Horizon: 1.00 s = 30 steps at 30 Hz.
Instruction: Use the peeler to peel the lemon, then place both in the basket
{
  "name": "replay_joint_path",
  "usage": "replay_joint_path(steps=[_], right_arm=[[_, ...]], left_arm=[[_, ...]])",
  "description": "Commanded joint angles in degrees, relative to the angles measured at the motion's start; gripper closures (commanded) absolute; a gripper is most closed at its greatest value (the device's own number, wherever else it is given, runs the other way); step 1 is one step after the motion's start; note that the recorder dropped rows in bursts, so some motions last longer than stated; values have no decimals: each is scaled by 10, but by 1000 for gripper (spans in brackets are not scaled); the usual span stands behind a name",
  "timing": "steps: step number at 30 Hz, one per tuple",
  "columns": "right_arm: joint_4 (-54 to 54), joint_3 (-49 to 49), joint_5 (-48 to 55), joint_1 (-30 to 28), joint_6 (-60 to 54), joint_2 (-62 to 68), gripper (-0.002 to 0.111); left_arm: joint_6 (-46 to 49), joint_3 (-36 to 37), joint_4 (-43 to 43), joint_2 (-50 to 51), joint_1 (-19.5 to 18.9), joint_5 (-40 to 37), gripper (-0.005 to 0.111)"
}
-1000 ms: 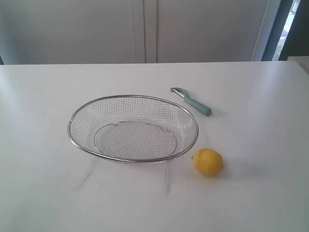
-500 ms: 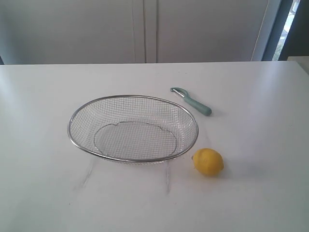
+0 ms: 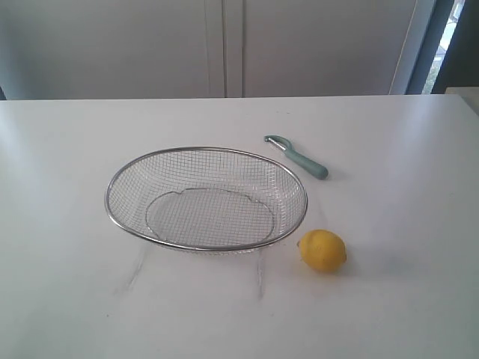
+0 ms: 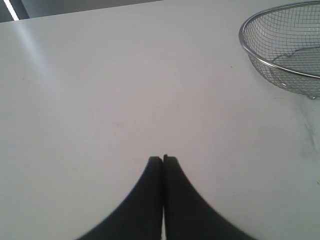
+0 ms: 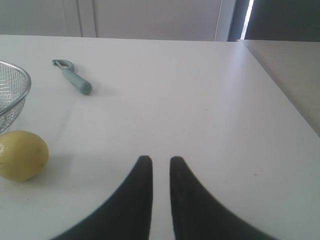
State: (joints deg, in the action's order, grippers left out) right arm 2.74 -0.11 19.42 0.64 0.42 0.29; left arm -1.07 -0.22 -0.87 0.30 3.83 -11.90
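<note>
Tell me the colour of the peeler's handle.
The peeler has a pale teal-green handle, clearest in the exterior view.

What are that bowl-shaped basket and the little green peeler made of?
The basket looks like metal: fine silvery wire mesh you can see through, with a thicker shiny rim. The peeler has a matte pale teal handle, probably plastic; its blade end is too small to judge.

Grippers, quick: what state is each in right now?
Left gripper: closed, holding nothing.
Right gripper: slightly open, holding nothing.
</note>
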Motion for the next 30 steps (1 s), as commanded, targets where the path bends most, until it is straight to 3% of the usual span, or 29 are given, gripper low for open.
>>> replay_joint_path(steps=[1,9,15,21,30], right_arm=[[3,1,-2,-3,-4,-3,95],[3,1,-19,-3,-4,-3,95],[-33,1,-242,-3,12,-3,95],[-33,1,-358,-3,12,-3,95],[-32,1,-373,-3,12,-3,95]], left_arm=[[0,2,1,-3,2,-2,107],[0,2,1,-3,2,-2,107],[0,2,1,-3,2,-2,107],[0,2,1,-3,2,-2,107],[0,2,1,-3,2,-2,107]])
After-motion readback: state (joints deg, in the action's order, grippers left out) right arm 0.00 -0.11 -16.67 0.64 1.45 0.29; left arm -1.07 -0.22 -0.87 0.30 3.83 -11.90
